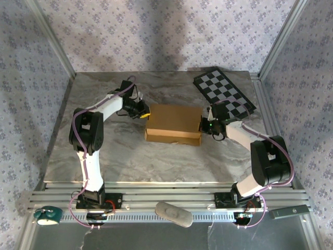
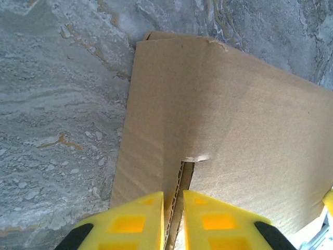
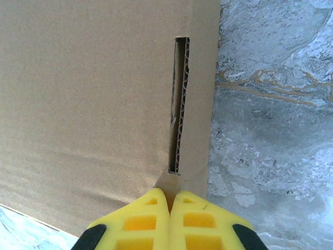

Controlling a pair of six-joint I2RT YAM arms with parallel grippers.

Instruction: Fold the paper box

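The paper box [image 1: 174,122] is a shallow tan cardboard mailer lying closed near the middle of the marble table [image 1: 130,161]. My left gripper [image 1: 145,114] is at the box's left end. In the left wrist view its yellow fingers [image 2: 148,208] are on either side of a corrugated flap edge that sticks out of a slot in the box [image 2: 234,114]; the gripper [image 2: 173,197] is part open. My right gripper [image 1: 204,125] is at the box's right end. It is shut [image 3: 169,194], tips together, and pressed against the box [image 3: 88,78] just below a slot with a tab in it.
A black-and-white checkerboard panel [image 1: 223,92] lies at the back right, close behind the right arm. Metal frame posts and patterned walls close in the table. On the front rail lie a teal object [image 1: 48,214], a grey oval object [image 1: 173,213] and a dark bar [image 1: 291,211].
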